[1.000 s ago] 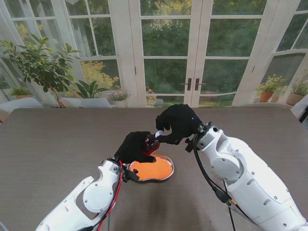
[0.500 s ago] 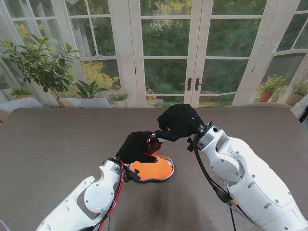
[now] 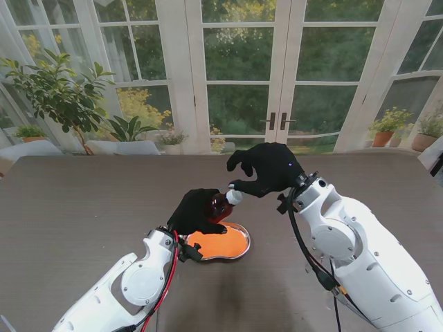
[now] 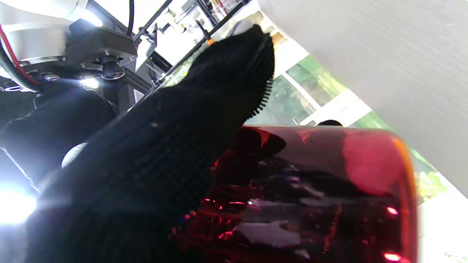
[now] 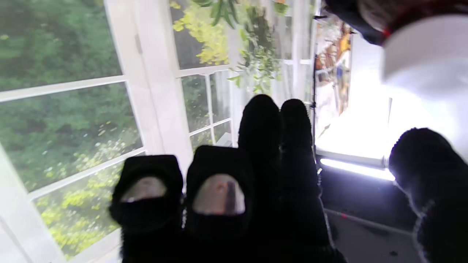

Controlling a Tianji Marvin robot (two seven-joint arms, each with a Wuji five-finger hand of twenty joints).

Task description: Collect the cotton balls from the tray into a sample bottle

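My left hand (image 3: pixel 196 211) grips the red bottle (image 3: pixel 219 205) over the tray's (image 3: pixel 239 249) far rim. My right hand (image 3: pixel 266 170) is just off the white cap at the bottle's mouth, fingers spread.

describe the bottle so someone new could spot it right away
Start at the orange tray mid-table. Just beyond its far left edge, the left hand grips the bottle. It is the only dark red, see-through thing, with a white bit at its mouth.
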